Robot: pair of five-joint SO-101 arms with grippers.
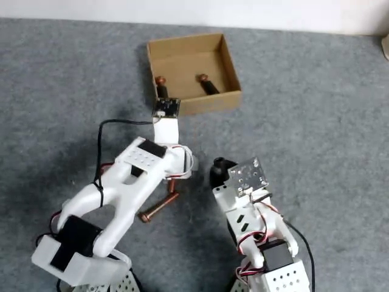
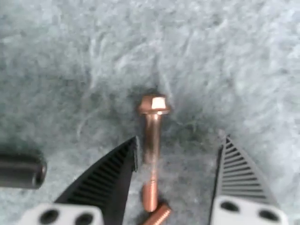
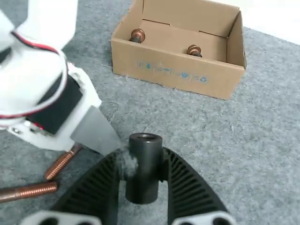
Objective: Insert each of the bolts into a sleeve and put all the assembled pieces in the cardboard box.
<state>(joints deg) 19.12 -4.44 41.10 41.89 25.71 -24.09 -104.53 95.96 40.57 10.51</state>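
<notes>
My left gripper is open and low over the grey carpet. A copper bolt lies between its fingers, close to one of them, with its hex head pointing away. A second bolt lies beside it, clear of the left arm. My right gripper is shut on a black sleeve, held upright with the bore facing up, just right of the left gripper. The cardboard box stands behind them and holds two assembled pieces.
Grey carpet covers the whole table, with open room to the right and left of the box. The left arm's white body lies across the front left. The box's front wall faces the right gripper.
</notes>
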